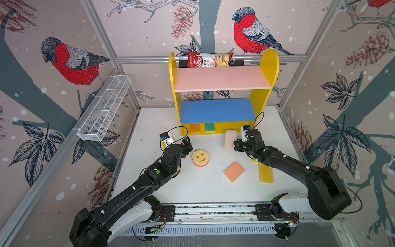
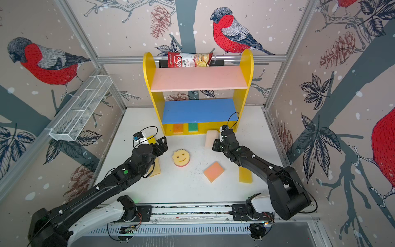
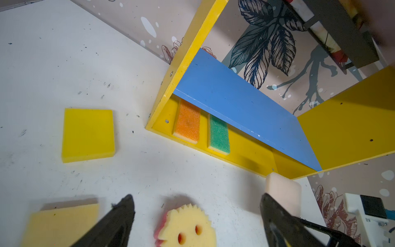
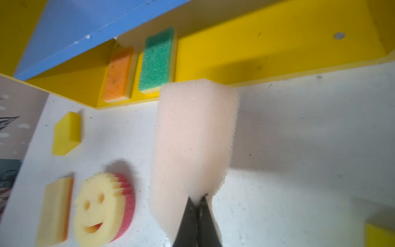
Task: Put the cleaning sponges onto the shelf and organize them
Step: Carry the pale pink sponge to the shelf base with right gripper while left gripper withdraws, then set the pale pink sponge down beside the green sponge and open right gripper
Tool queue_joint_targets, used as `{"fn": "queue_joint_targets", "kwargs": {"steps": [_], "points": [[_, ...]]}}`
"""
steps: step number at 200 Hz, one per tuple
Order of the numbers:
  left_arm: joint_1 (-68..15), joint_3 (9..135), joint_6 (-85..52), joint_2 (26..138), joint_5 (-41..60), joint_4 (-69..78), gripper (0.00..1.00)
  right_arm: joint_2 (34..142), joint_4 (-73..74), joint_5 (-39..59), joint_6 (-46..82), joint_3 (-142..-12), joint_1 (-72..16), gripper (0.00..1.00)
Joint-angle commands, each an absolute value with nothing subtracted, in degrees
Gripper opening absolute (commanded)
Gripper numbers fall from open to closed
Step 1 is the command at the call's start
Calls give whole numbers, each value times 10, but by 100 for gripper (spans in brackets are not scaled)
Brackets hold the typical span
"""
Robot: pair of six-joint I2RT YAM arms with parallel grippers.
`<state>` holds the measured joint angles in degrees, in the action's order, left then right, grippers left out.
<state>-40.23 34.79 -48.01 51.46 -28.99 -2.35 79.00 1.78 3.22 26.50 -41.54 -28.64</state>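
Placement leg right now: my right gripper (image 4: 198, 198) is pinched tight on one end of the cream sponge (image 4: 192, 139). It's holding it just in front of the shelf (image 1: 267, 70), roughly 1 o'clock from the middle of the bench (image 1: 192, 188). Left gripper (image 3: 196, 198) is spread wide with nothing in it, sitting at about 10 o'clock, near the smiley sponge (image 1: 200, 157).

Next move, I reckon: slide the cream one in low under the blue board (image 3: 235, 102) onto the yellow base (image 3: 245, 158), on the 3 o'clock side of the green sponge (image 3: 219, 134), lined up with it. That gap looks tight, so it probably needs to go in flat.

Count as I see it is nine sponges:
- Two on the base: orange sponge (image 3: 187, 123) and the green.
- One in the gripper.
- Six on the bench: smiley, salmon sponge (image 1: 234, 171), long yellow sponge (image 1: 265, 174) at 4 o'clock, another yellow one just behind it partly under the right arm, bright yellow sponge (image 3: 88, 134) and pale yellow sponge (image 2: 157, 169) out at 9 o'clock.

Could be more hidden under the arms, can't tell. There's also one chips bag (image 1: 208, 59) up behind the pink board (image 1: 220, 78).
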Motion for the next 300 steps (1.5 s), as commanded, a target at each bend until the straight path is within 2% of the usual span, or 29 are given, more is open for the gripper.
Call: {"fn": "queue_joint_targets", "kwargs": {"steps": [1, 76, 121, 148, 166, 192, 232, 259, 300], "points": [[-401, 343, -485, 523, -290, -23, 90, 807, 22, -24, 229, -425, -286, 0], [-399, 350, -481, 538, -265, -20, 90, 902, 167, -68, 174, -442, -286, 4], [-399, 338, -492, 523, -268, -27, 90, 983, 178, -82, 175, -503, -286, 9], [-399, 328, -500, 510, -269, -29, 90, 1019, 168, -124, 178, -534, -286, 12], [-398, 329, -500, 506, -269, -28, 90, 1039, 156, -141, 177, -553, -285, 18], [-399, 333, -498, 510, -269, -27, 90, 1060, 148, -149, 181, -567, -284, 33], [-399, 336, -499, 521, -259, -24, 89, 1060, 144, -148, 196, -568, -277, 50], [-399, 334, -503, 519, -261, -23, 89, 1021, 124, -148, 211, -555, -276, 53], [-399, 329, -505, 523, -264, -12, 89, 934, 147, -59, 254, -474, -281, 55]]}}
